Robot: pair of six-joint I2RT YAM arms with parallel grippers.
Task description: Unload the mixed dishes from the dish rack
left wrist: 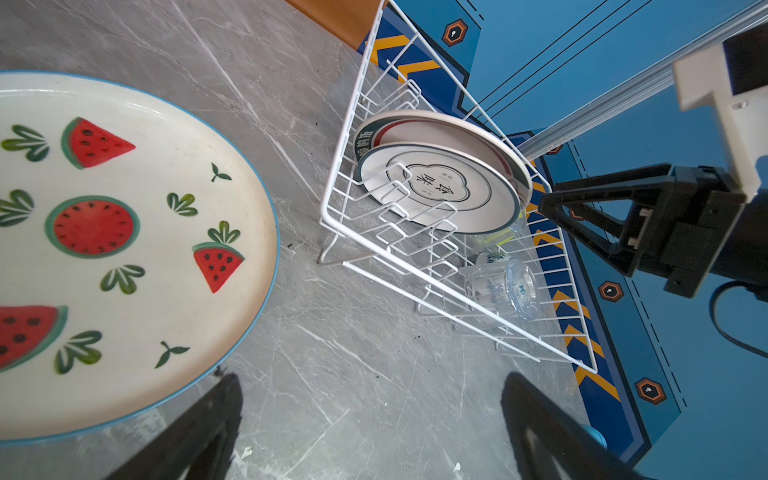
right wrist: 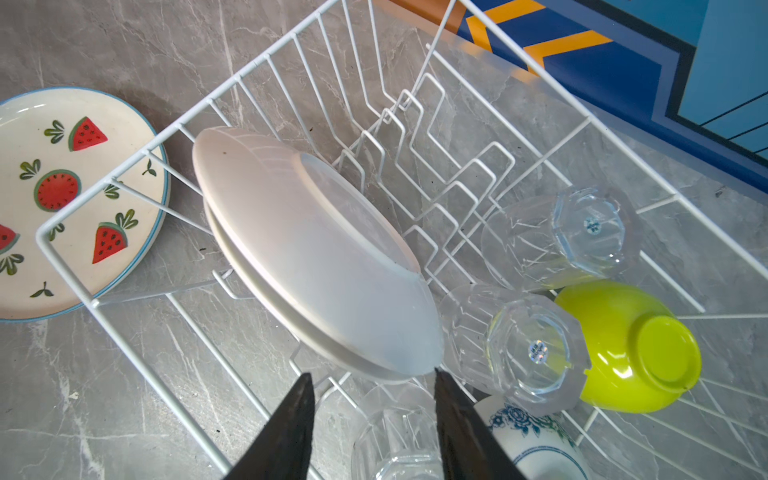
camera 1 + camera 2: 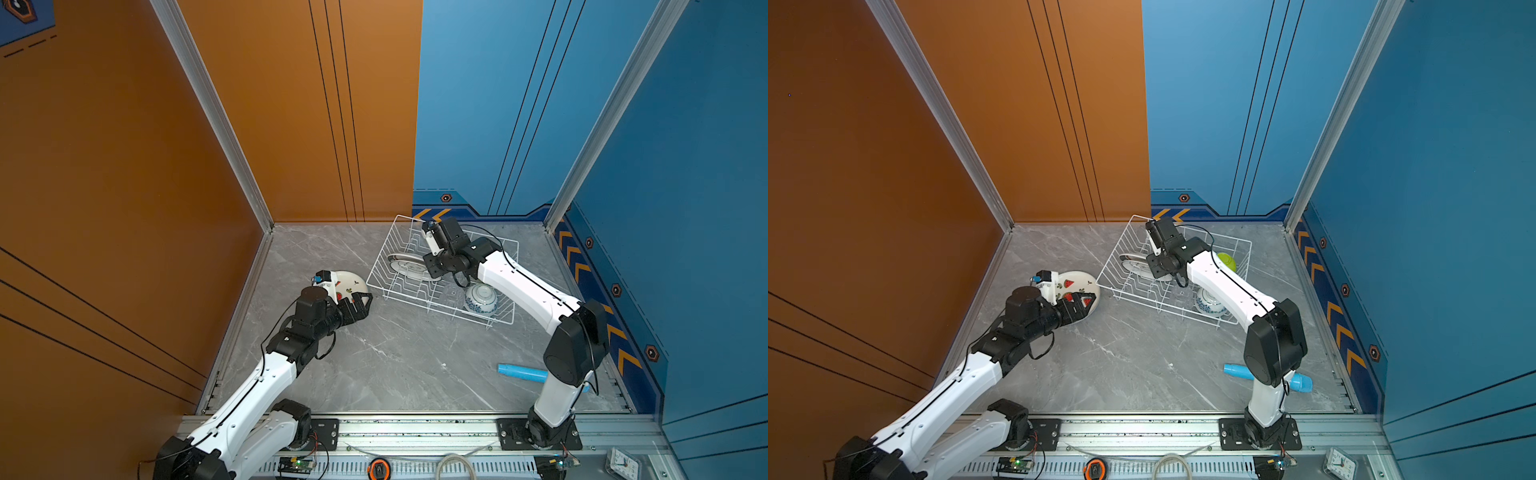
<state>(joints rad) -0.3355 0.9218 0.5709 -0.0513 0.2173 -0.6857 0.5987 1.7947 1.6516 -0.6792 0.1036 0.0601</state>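
- Dish rack (image 3: 382, 249) of white wire, standing on the grey marble table (image 3: 395, 365), right of centre and toward the back in both top views.
- Watermelon plate (image 3: 351, 282) lying flat and face up on the table just left of the rack, not touching it.
- Left gripper (image 1: 368, 382) hovering low beside that plate, jaws spread wide with nothing between them.
- Pair of white plates (image 2: 311, 249) with dark rims, leaning together on the zigzag dividers in the rack's left part.
- Right gripper (image 2: 372, 372) reaching into the rack, jaws parted and right at the plates' rim, which is not yet between them. One tip looks to graze the rim.
- Three clear glass cups (image 2: 528, 349) tipped over in the rack beside the plates.
- Lime-green bowl (image 2: 636, 345) upside down in the rack, against a cup.
- Blue-patterned bowl (image 3: 481, 299) at the rack's near right corner, partly under the right arm.
- Light blue tube (image 3: 521, 372) lying on the table at lower right, partly behind the right arm.
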